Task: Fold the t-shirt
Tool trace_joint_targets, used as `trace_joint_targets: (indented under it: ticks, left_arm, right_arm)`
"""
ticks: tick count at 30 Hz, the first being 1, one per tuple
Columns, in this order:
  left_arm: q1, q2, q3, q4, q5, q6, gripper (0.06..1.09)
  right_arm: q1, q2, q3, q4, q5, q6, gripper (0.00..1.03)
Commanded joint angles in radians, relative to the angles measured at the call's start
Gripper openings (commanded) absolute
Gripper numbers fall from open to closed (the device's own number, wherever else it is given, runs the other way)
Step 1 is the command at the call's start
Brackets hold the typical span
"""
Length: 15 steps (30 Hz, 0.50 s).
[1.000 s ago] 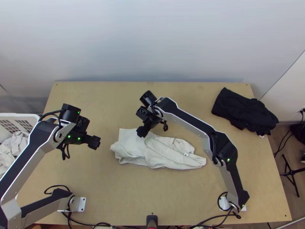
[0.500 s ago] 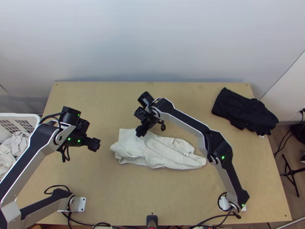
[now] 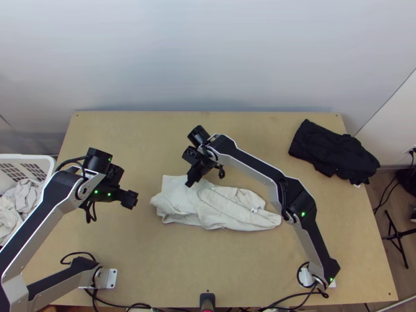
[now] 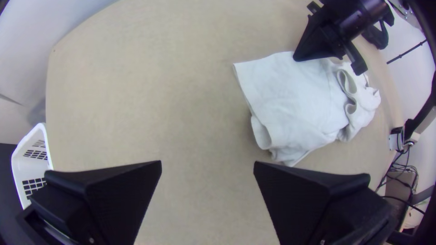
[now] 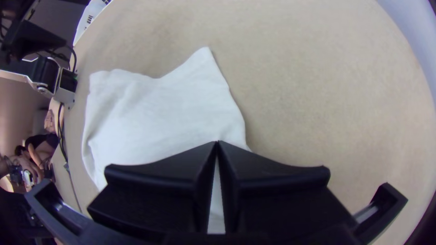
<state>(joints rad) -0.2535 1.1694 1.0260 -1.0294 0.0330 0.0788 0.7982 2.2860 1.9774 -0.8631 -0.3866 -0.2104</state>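
Nearest along the bare front of the worktop [image 3: 161,265], nothing of the fold is in play; beyond that, around the middle, lies the t-shirt [image 3: 229,208], stretched left to right as a loose, uneven strip. Its left part is fairly smooth, with layers showing at the near left corner, while the right part is rumpled and bunched.

Left of the shirt and well apart from it, the left end effector [image 3: 130,199] hangs released, fingers wide apart with no cloth between them. A little farther, the right end effector [image 3: 189,183] is at the shirt's far edge, over its left half, apparently touching. It is clenched, tips together; whether cloth is pinched between them, I cannot tell.

Off the left side stands a white laundry basket [image 3: 28,156] with pale cloths [image 3: 13,208] in it, and at the far right a black garment [image 3: 333,151] lies in a compact heap.

The step looks like arranging or gripping the shirt mid-fold. Next, likely, the right end effector needs a sure hold on that far edge and the left one should come over to the left edge, so both can straighten the strip before folding it shorter.
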Motion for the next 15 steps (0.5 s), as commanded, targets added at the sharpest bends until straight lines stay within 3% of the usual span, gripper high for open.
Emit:
trace_joint_targets:
  ticks: [1, 15]
  left_arm:
    - [-0.015, -0.002, -0.014, 0.006, 0.001, -0.001, 1.04]
    - [-0.036, -0.007, -0.015, 0.008, 0.001, 0.001, 1.04]
  right_arm:
    - [-0.001, -0.005, -0.009, 0.006, -0.012, -0.014, 0.03]
    - [-0.022, -0.215, -0.005, -0.019, -0.011, 0.008, 0.03]
